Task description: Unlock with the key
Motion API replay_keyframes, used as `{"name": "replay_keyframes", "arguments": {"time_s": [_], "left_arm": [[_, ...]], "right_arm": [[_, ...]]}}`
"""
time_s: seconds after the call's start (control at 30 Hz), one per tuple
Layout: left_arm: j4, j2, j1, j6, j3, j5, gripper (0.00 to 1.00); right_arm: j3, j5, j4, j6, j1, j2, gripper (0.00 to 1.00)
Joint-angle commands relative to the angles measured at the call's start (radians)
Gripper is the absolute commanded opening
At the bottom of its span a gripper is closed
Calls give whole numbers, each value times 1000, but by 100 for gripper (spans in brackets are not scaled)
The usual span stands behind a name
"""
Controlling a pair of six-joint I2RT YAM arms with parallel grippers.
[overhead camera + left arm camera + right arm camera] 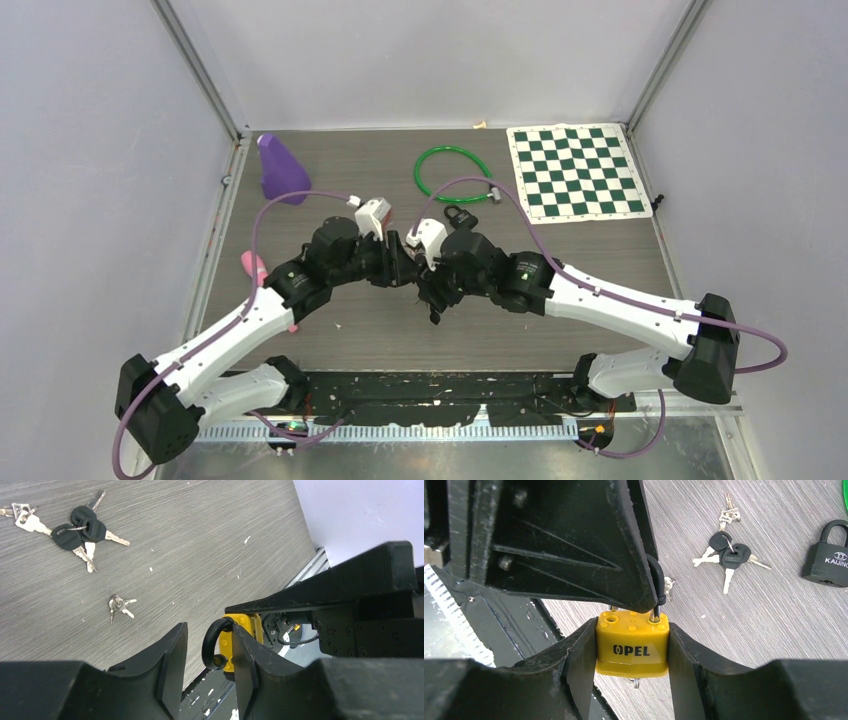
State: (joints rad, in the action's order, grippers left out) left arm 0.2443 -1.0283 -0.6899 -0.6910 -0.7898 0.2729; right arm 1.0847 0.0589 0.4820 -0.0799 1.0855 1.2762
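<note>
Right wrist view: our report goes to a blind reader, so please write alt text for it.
A yellow OPEL padlock is clamped between the jaws of the right gripper, with the left gripper close over its black shackle. Behind, on the grey table, lie a bunch of black-headed keys and a black padlock.

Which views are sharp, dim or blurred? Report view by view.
Top external: even, soft light, chessboard mat crisp. Left wrist: black-headed keys sharp on the table, the left end effector underexposed and nearly featureless. Right wrist: yellow padlock sharp, its OPEL lettering legible, no glare.
</note>
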Motion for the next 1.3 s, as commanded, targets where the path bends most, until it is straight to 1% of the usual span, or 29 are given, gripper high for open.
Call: {"name": "replay_keyframes", "arguments": {"time_s": [0.0, 0.07, 0.13, 0.2, 0.27, 0.33, 0.4, 0.43, 0.5, 0.53, 0.6, 0.67, 0.7, 0.73, 0.77, 0.8, 0.83, 0.87, 0.9, 0.93, 1.0, 1.03, 1.07, 1.1, 1.13, 1.2, 1.23, 1.27], "left_arm": [[-62, 63, 21, 62, 74, -69, 37], [-131, 98, 23, 49, 114, -41, 31], [-150, 121, 31, 24, 133, -34, 18], [-138, 128, 39, 10, 135, -36, 5], [-148, 136, 47, 7, 142, -23, 3], [-194, 153, 51, -3, 165, 3, 0], [-316, 175, 62, -21, 206, 66, 0], [-377, 189, 66, -32, 232, 92, 0], [-477, 224, 75, -49, 277, 115, 0], [-511, 245, 81, -53, 298, 116, 0], [-542, 280, 94, -63, 319, 113, 0], [-523, 306, 107, -64, 316, 101, 0], [-491, 310, 112, -61, 302, 88, 0], [-458, 308, 116, -54, 288, 75, 0], [-418, 307, 119, -47, 266, 51, 0], [-377, 304, 120, -42, 245, 30, 0], [-329, 298, 121, -36, 223, 10, 0], [-285, 294, 121, -30, 201, -8, 0], [-221, 289, 122, -25, 179, -30, 0], [-171, 282, 121, -18, 154, -49, 0], [-95, 272, 122, 0, 108, -76, 0], [-60, 267, 121, 7, 86, -87, 0], [-33, 263, 122, 16, 68, -100, 0], [-10, 261, 121, 24, 54, -112, 0], [6, 259, 121, 29, 42, -125, 0], [32, 254, 121, 37, 20, -144, 0], [45, 250, 121, 40, 8, -146, 0], [58, 247, 121, 41, -2, -149, 0]], "right_arm": [[44, -64, -89, 10, 10, -85, 5], [14, -146, -145, -23, -9, -119, 5], [-16, -194, -223, -69, -37, -156, 5], [-41, -205, -256, -87, -50, -186, 5], [-61, -212, -277, -89, -53, -210, 5], [-85, -241, -306, -101, -66, -227, 5], [-116, -288, -349, -134, -93, -234, 6], [-144, -340, -370, -174, -119, -237, 6], [-201, -423, -451, -249, -168, -245, 5], [-241, -446, -540, -305, -193, -248, 5], [-283, -480, -626, -363, -216, -262, 6], [-283, -455, -616, -363, -220, -267, 15], [-279, -427, -605, -358, -219, -270, 26], [-271, -413, -583, -348, -221, -272, 31], [-268, -375, -570, -342, -221, -276, 38], [-265, -352, -547, -334, -219, -281, 42], [-267, -301, -535, -329, -218, -292, 51], [-278, -275, -530, -315, -215, -298, 55], [-287, -210, -528, -306, -210, -314, 66], [-311, -147, -531, -278, -198, -332, 70], [-349, -89, -566, -217, -169, -360, 82], [-362, -76, -599, -177, -147, -370, 83], [-385, -17, -617, -159, -132, -386, 85], [-396, 8, -658, -122, -102, -392, 86], [-421, 47, -683, -98, -86, -401, 91], [-458, 118, -766, -12, -24, -404, 95], [-486, 137, -834, 46, 20, -399, 96], [-498, 166, -868, 79, 41, -386, 96]]}}
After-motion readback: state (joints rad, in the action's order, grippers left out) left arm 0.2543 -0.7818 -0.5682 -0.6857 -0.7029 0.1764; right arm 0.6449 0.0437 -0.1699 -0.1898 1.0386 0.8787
